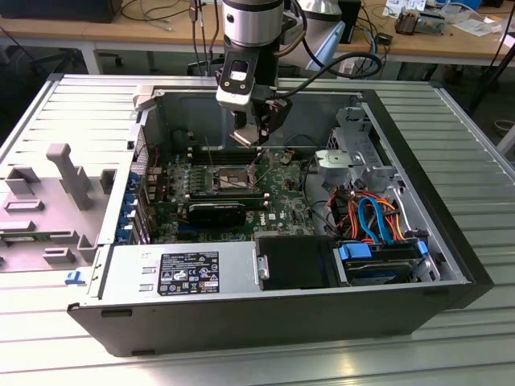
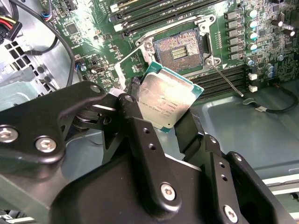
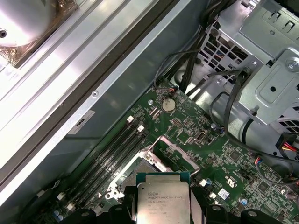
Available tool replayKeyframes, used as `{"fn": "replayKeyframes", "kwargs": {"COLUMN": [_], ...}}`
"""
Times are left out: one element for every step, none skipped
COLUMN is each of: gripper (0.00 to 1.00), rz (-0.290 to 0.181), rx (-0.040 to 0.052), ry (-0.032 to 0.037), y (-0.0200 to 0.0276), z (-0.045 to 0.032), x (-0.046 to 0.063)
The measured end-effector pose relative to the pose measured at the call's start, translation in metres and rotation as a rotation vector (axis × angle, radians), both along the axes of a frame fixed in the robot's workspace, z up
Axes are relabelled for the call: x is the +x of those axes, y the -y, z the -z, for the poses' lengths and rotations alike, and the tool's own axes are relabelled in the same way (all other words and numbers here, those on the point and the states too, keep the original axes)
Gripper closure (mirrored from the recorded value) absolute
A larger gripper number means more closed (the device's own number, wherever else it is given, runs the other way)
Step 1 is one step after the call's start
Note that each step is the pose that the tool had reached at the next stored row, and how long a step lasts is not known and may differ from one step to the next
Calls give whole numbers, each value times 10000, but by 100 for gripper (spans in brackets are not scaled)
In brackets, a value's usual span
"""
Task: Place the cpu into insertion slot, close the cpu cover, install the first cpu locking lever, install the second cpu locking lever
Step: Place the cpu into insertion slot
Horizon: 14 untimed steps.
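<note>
My gripper point(image 2: 163, 112) is shut on the cpu point(image 2: 166, 100), a flat silver-topped square chip pinched at two opposite edges by the black fingers point(image 2: 133, 107). In the first wrist view the cpu point(image 3: 162, 200) hangs above the board in my gripper point(image 3: 163, 212), partly covering the insertion slot point(image 3: 142, 164). The insertion slot point(image 2: 180, 49) lies bare, with a dark pin field and a silver rim. The cpu cover point(image 3: 177, 156) stands raised off the slot. A thin locking lever point(image 2: 226, 80) sticks out beside the socket. In the exterior view my gripper point(image 1: 257, 137) hovers above the insertion slot point(image 1: 232, 178).
The green motherboard point(image 1: 282, 201) lies in an open computer case point(image 1: 451, 241). Long black memory slots point(image 2: 154, 14) flank the socket. A drive cage point(image 1: 354, 161), orange and blue cables point(image 1: 370, 213), a power supply point(image 1: 177, 273) and a black shroud point(image 1: 294, 261) crowd the case.
</note>
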State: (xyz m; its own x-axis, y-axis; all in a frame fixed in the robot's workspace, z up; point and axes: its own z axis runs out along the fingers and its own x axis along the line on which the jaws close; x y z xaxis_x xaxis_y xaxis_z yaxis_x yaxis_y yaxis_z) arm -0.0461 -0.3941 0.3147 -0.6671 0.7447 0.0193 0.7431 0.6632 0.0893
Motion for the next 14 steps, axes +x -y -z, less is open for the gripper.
{"fn": "replayKeyframes", "kwargs": {"gripper": [46, 46, 46, 46, 46, 46, 46, 46, 46, 46, 46, 46, 46, 46], "rz": [7, 21, 28, 37, 44, 52, 60, 67, 77, 84, 92, 99, 108, 114], "rx": [0, 0, 0, 0, 0, 0, 0, 0, 0, 0, 0, 0, 0, 0], "ry": [0, 0, 0, 0, 0, 0, 0, 0, 0, 0, 0, 0, 0, 0], "y": [0, 0, 0, 0, 0, 0, 0, 0, 0, 0, 0, 0, 0, 0], "z": [0, 0, 0, 0, 0, 0, 0, 0, 0, 0, 0, 0, 0, 0], "x": [0, 0, 0, 0, 0, 0, 0, 0, 0, 0, 0, 0, 0, 0]}}
